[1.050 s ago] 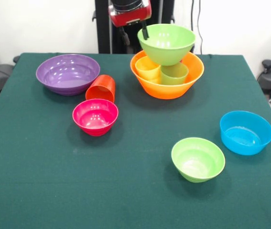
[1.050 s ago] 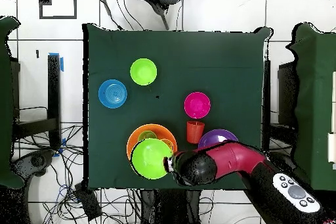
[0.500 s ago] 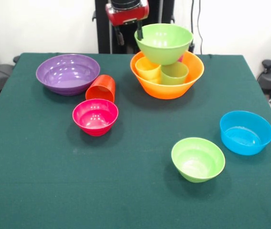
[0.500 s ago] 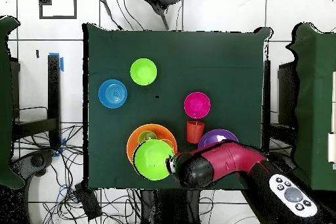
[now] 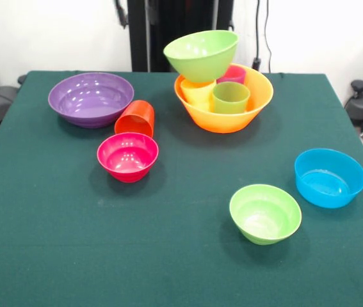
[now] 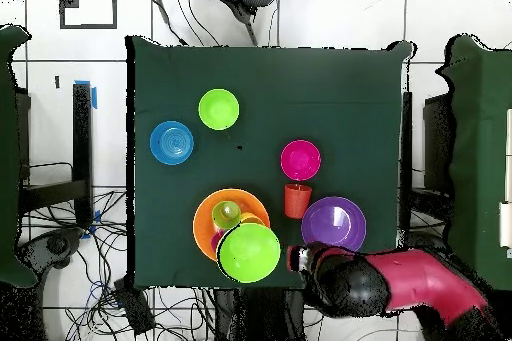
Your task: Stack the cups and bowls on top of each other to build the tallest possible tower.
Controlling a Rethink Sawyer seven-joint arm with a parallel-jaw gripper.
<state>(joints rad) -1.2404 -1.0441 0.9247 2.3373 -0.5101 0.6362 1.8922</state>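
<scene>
The step in hand is capping the tower: the large light-green bowl (image 5: 201, 54) sits on the yellow cup (image 5: 197, 93) inside the large orange bowl (image 5: 258, 96). It is tilted and hangs off-centre rather than bearing on all three cups. The light-green cup (image 5: 230, 97) and the magenta cup (image 5: 233, 73) stand uncovered next to it. The fingers (image 6: 296, 257) appear in the overhead view, at the end of the arm by the desk (image 5: 187, 256) edge, and one tip shows at the top edge of the front view. They are just beside the green bowl's rim and seemingly apart from it. They are wide open, and nothing seems to be held. The wide purple bowl (image 5: 90, 97) lies close on their other side. The orange-red cup (image 5: 135, 118), on its side, and the pink-red bowl (image 5: 127, 155) lie a little beyond. The small light-green bowl (image 5: 265, 213) and the blue bowl (image 5: 330, 177) are farthest from them. In my judgement the perch looks unsteady, so the next move calls for squaring that bowl before adding anything. The fallen cup is the nearest piece to fetch after that.
</scene>
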